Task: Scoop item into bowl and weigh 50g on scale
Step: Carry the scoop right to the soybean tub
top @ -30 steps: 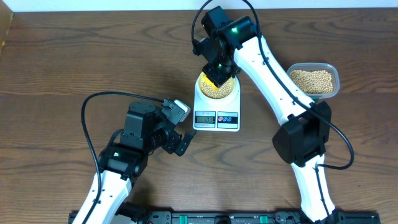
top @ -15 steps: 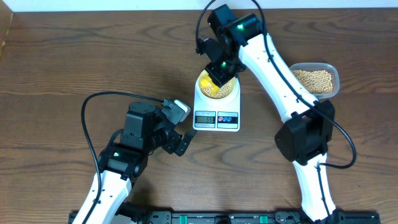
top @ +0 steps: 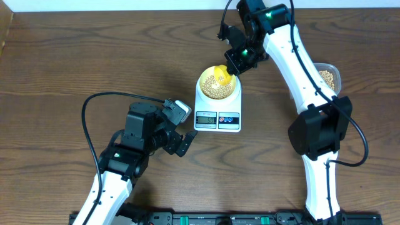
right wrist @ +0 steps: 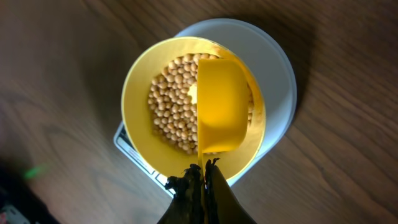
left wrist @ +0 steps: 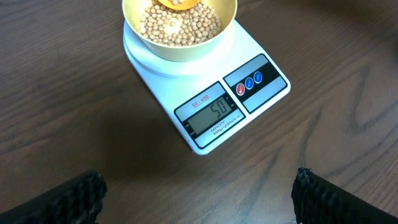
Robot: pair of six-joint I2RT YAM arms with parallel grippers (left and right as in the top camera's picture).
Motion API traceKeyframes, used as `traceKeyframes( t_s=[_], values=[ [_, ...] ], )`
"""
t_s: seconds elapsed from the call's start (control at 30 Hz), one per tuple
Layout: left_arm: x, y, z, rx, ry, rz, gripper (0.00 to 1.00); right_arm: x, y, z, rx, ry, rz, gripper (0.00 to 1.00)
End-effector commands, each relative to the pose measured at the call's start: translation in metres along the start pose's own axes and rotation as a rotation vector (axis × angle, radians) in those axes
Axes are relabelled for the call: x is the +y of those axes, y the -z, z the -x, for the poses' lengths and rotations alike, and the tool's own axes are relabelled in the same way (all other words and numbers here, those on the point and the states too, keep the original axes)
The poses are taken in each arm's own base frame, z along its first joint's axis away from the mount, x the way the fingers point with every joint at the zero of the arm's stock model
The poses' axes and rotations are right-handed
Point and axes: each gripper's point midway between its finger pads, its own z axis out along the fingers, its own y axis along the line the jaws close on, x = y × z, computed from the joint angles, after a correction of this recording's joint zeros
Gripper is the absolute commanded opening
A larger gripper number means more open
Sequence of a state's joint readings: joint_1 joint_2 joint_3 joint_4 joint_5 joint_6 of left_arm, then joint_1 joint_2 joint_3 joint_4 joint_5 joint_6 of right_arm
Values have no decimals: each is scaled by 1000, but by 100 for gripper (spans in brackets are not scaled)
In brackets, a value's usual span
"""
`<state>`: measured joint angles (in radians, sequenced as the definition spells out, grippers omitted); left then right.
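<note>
On the scale [left wrist: 236,93] sits the bowl [right wrist: 134,106] of beans [right wrist: 171,106]; the right end effector [right wrist: 202,177] pinches a yellow spoon [right wrist: 221,106], the left end effector [top: 184,127] is spread.

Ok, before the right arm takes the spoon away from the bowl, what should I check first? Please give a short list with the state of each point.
1. The display of the scale reads 50: ok.
2. The bowl sits fully on the round platform, not hanging over: ok.
3. The right gripper is shut on the handle of the spoon: ok.
4. The spoon is empty, so no beans fall on the way out: cannot tell, its cup does not show clearly.
5. The left gripper is open and apart from the scale, so it does not disturb the reading: ok.
</note>
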<state>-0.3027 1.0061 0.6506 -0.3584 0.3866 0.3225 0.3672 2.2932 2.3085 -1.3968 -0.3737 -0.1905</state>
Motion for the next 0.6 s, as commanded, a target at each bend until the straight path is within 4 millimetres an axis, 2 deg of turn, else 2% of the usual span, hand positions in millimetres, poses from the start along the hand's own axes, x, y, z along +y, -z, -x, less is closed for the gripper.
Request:
traceKeyframes(
  t_s=[0.0, 0.17, 0.43, 0.57],
  values=[
    [2, 0, 1, -1, -12, 9, 98, 16, 29, 7, -76, 11, 60, 1],
    [2, 0, 1, -1, -12, 9, 98, 23, 39, 8, -99, 17, 83, 1],
    [2, 0, 1, -1, -12, 9, 98, 27, 42, 6, -97, 24, 96, 1],
    [2, 0, 1, -1, -12, 9, 98, 33, 57, 8, -134, 41, 125, 1]
  ],
)
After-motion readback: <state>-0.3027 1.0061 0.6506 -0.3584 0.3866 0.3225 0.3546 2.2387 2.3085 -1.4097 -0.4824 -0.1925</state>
